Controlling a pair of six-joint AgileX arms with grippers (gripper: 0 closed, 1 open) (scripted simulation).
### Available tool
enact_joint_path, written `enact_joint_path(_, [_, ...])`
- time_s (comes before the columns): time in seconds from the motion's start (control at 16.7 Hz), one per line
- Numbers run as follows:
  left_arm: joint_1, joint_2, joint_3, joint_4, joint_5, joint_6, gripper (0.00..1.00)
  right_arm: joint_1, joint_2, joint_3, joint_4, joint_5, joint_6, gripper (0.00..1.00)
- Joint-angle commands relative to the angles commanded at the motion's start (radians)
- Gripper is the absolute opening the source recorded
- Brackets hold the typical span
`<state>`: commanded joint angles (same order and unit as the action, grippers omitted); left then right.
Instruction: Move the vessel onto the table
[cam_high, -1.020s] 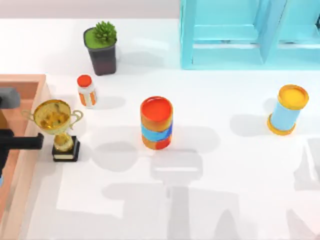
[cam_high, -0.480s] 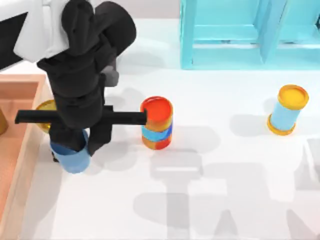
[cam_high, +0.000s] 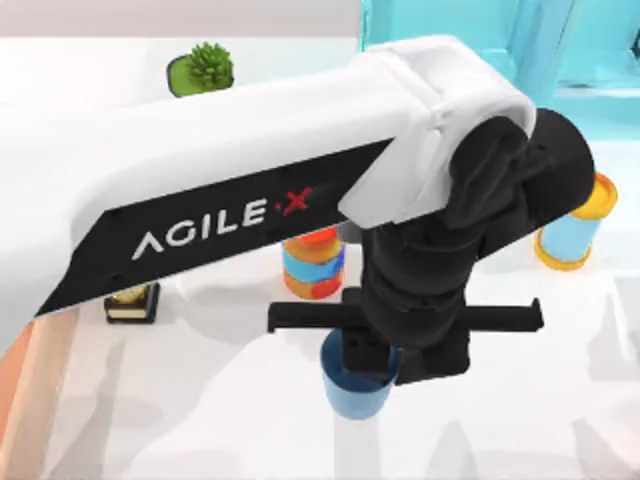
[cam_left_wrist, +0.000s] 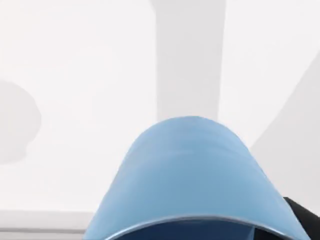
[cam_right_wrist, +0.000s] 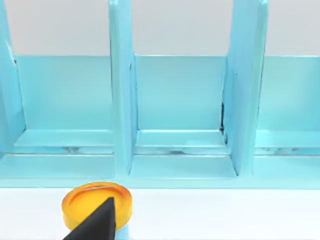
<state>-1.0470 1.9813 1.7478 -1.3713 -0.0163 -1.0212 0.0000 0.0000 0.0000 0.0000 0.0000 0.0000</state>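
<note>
Left gripper (cam_high: 362, 372) is clamped on the vessel (cam_high: 355, 390), carrying it above the table (cam_high: 200, 400) toward the near edge, just in front of the striped can (cam_high: 313, 266). Recommended: lower straight down, keep the vessel upright, release only once its base seats flat, well apart from the can. Right arm is parked facing the turquoise shelf (cam_right_wrist: 175, 115).

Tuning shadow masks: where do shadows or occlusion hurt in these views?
Top view: left arm covers much of the table; grey arm shadows along the near edge by the vessel. Left wrist view: vessel looms close, broad soft shadow bands behind. Right wrist view: evenly lit shelf.
</note>
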Motion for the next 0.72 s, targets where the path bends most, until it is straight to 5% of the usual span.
enact_joint_path(0.42, [-0.01, 0.007, -0.009, 0.019, 0.0, -0.013, 0.0, 0.0, 0.0, 0.0, 0.0, 0.0, 0.0, 1.0])
enact_joint_path(0.72, [-0.002, 0.004, -0.172, 0.18, 0.0, -0.003, 0.0, 0.0, 0.0, 0.0, 0.0, 0.0, 0.0, 1.0])
